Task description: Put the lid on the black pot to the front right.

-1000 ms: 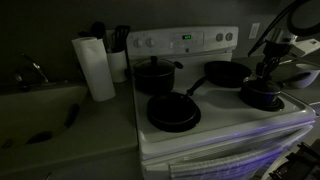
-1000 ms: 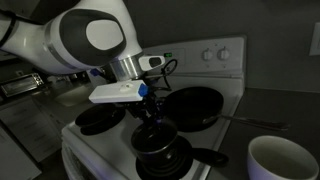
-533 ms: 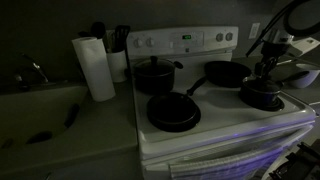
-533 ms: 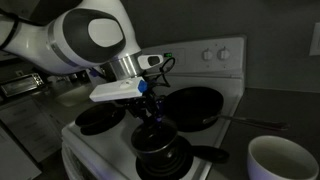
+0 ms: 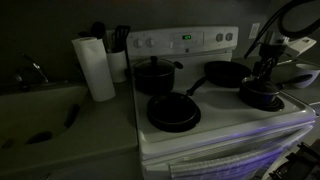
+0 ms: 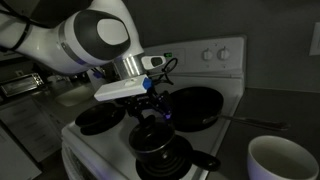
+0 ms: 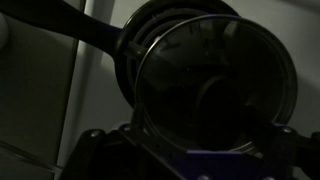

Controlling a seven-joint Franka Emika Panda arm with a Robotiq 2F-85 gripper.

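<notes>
Lid [image 7: 215, 90] lies flat over pot [image 6: 160, 148], rims lined up, apparently seated so it cannot slide. Gripper [image 6: 152, 112] hangs straight above pot, centred on lid. Too dark to tell whether jaws pinch it or stand apart.

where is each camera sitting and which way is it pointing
Exterior view: out front of the stove, counter side, facing its back panel; gripper at far right above the black pot.
Exterior view: close by the stove's corner, looking across the burners; arm fills the upper left.
Wrist view: looks down on the lid; dark fingers at bottom.
Shared: both exterior views show gripper and pot.
</notes>
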